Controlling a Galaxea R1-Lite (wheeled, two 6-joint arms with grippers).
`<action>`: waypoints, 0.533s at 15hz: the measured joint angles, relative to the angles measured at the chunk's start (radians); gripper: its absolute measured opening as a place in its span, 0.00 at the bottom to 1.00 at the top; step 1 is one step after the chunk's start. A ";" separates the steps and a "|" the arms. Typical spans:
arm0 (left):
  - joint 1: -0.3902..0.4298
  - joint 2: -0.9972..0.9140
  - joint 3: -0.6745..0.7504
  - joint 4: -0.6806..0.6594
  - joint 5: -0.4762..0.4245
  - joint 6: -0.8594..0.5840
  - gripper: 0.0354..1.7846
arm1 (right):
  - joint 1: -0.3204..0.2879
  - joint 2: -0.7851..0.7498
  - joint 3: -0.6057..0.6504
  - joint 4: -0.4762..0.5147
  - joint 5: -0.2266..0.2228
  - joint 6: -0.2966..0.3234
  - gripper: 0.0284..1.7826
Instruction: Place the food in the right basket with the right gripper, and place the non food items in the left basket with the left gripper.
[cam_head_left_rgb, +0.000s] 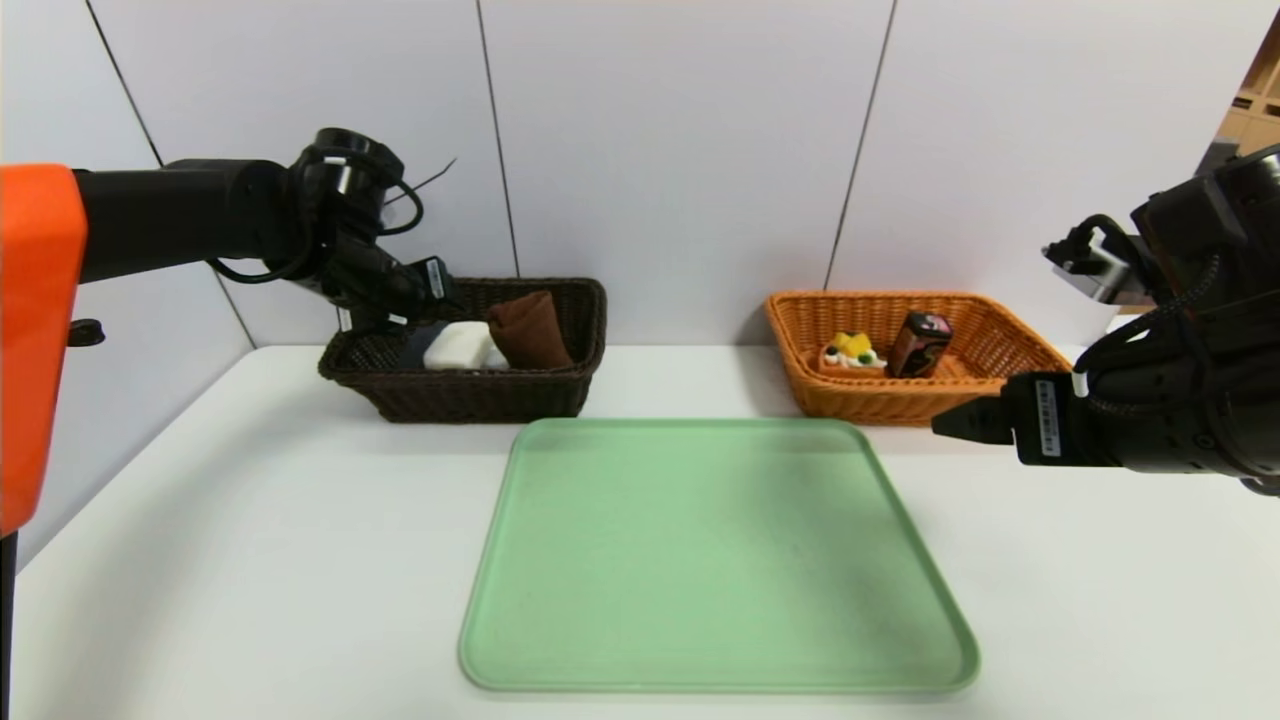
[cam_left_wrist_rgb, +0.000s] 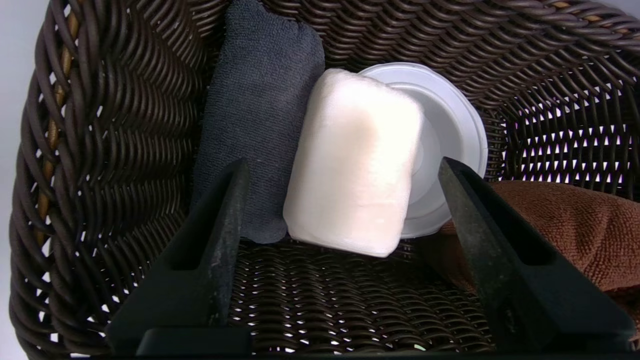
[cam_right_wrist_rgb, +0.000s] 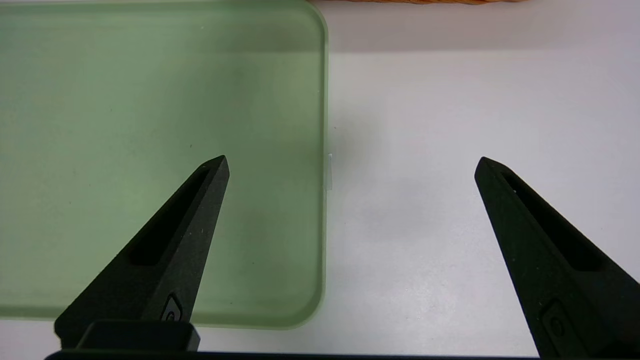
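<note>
The white bar (cam_left_wrist_rgb: 352, 165) lies in the dark basket (cam_left_wrist_rgb: 100, 150), its long axis running away from the left gripper (cam_left_wrist_rgb: 342, 172) and leaning slightly toward the tub (cam_left_wrist_rgb: 450, 130) it overlaps. The jaws stand wide apart on either side of its near end, touching nothing. The grey towel (cam_left_wrist_rgb: 260, 110) lies partly below one jaw's tip, the brown towel (cam_left_wrist_rgb: 560, 225) beyond the other. The right gripper (cam_right_wrist_rgb: 350, 165) hangs over the tray's (cam_right_wrist_rgb: 150, 100) edge, jaws spread wide and holding nothing; the waffle (cam_head_left_rgb: 850, 353) and box (cam_head_left_rgb: 918, 343) sit in the orange basket (cam_head_left_rgb: 1000, 340).

A flat, pale green rectangular plastic tray (cam_head_left_rgb: 715, 560) with rounded corners and a low raised rim lies at six o'clock on the white table (cam_head_left_rgb: 250, 520). Behind, at twelve o'clock, stands a wall of pale panels (cam_head_left_rgb: 680, 140) split by thin dark seams.
</note>
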 joint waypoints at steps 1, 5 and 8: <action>0.002 -0.002 0.000 0.000 0.001 0.000 0.78 | -0.001 -0.003 0.002 0.000 0.000 0.000 0.95; 0.001 -0.080 0.000 0.008 0.001 0.010 0.85 | -0.013 -0.010 -0.005 -0.053 -0.004 -0.014 0.95; 0.001 -0.213 0.046 0.009 0.001 0.096 0.88 | -0.073 -0.012 -0.009 -0.170 -0.001 -0.144 0.95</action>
